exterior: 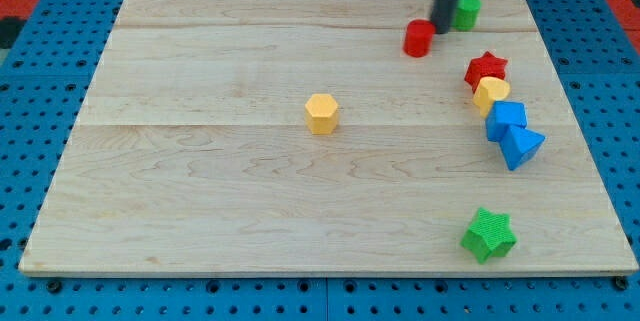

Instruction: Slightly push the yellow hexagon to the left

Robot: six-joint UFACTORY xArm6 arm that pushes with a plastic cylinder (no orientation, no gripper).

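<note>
The yellow hexagon (321, 114) sits near the middle of the wooden board (200, 191). My tip (438, 30) is at the view's top right, far from the hexagon. It stands right beside the red cylinder (418, 38), between it and a green block (466, 11). Whether the tip touches the red cylinder cannot be told.
A red star (486, 68), a yellow round block (490, 93), a blue block (505, 120) and a blue triangular block (522, 146) form a tight chain at the view's right. A green star (488, 234) lies at the bottom right.
</note>
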